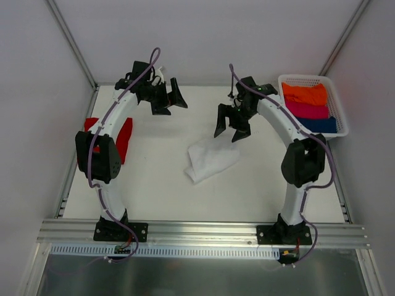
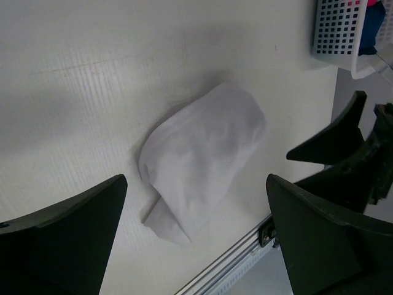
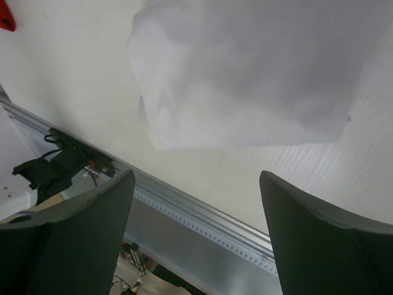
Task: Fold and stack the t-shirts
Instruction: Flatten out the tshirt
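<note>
Two shirts: the white t-shirt [image 1: 212,158] lies as a folded bundle around the middle of the table, and the red t-shirt [image 1: 125,139] lies at the left edge, partly hidden under my left arm. They are well apart and not yet stacked.
My right gripper [image 1: 231,128]: jaws spread wide, holding nothing, hanging just over the far-right end of the white bundle.
My left gripper [image 1: 171,98]: jaws wide as well, empty, up over the far-left part of the table, apart from both shirts.
Way to the white: from my right gripper it spreads toward the near left; from my left gripper it lies to the right and nearer.
Long axis: slantwise, near-left to far-right as I judge it, with a loose folded lip at the near-left end.
Nearer arm: the right for the white, the left for the red.
Basket [image 1: 302,76]: at the far right corner, beside my right arm, holding orange, pink and blue cloth.
Next move, my judgement: bringing the white and the red together means crossing the table leftward — a grip across the short side of the bundle should keep the fold from opening.
Risk: thin cloth, so a one-sided pinch may let the layers slide.
</note>
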Available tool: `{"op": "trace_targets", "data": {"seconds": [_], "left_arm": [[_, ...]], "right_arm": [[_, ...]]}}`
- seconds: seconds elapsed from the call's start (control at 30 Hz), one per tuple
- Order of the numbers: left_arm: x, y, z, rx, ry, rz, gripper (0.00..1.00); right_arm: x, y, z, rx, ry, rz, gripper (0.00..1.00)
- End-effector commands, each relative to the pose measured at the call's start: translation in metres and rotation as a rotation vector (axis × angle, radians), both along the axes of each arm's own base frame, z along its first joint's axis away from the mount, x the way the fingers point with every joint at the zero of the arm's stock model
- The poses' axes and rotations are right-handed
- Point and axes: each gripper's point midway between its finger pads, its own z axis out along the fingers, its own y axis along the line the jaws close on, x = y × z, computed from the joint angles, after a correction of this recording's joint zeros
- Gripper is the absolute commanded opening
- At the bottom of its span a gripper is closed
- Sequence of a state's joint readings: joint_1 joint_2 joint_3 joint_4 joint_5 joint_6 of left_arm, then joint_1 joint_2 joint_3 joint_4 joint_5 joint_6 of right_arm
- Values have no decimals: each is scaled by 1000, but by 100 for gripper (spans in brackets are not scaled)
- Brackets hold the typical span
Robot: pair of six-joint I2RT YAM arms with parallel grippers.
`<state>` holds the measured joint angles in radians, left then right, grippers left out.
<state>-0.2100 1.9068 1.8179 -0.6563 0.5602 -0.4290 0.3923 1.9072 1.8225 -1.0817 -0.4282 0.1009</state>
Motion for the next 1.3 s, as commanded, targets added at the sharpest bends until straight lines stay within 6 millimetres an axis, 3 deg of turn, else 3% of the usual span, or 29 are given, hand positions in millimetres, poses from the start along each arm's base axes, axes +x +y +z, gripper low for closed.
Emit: {"op": "trace_targets", "data": {"seconds": [0.0, 0.1, 0.13, 0.2, 0.37, 0.53, 0.6, 0.63, 0.7, 0.9, 0.97, 1.1, 1.17, 1.27], "left_arm": [[-13, -1, -7, -16, 40, 6, 99], [-22, 4, -35, 4, 116, 32, 99], [-23, 3, -40, 1, 126, 35, 99], [-30, 5, -50, 0, 151, 38, 99], [-40, 20, -54, -24, 168, 92, 99], [-56, 25, -69, -30, 206, 94, 99], [-58, 25, -71, -37, 219, 94, 99], [-61, 24, -73, -39, 229, 93, 99], [-62, 24, -75, -41, 236, 95, 99], [-55, 22, -64, -57, 210, 92, 99], [-53, 21, -60, -66, 200, 89, 99], [-51, 21, -56, -68, 190, 89, 99], [-51, 21, -57, -69, 195, 93, 99], [-54, 22, -58, -68, 198, 96, 99]], "right_arm": [[32, 13, -37, -33, -23, -4, 86], [46, 30, -48, -43, -39, 35, 86], [47, 34, -63, -61, -9, 48, 85], [51, 48, -59, -51, -35, 86, 85], [39, 77, -58, -11, -30, 174, 85], [25, 85, -69, -37, -2, 242, 83], [19, 80, -81, -76, 30, 255, 68], [19, 74, -87, -107, 30, 272, 56], [13, 67, -97, -143, 62, 295, 47], [4, 46, -115, -246, 78, 319, 1], [3, 43, -118, -259, 80, 324, 1], [10, 42, -109, -270, 39, 319, 0], [14, 46, -87, -239, -12, 306, 1], [12, 54, -37, -176, -69, 272, 0]]}}
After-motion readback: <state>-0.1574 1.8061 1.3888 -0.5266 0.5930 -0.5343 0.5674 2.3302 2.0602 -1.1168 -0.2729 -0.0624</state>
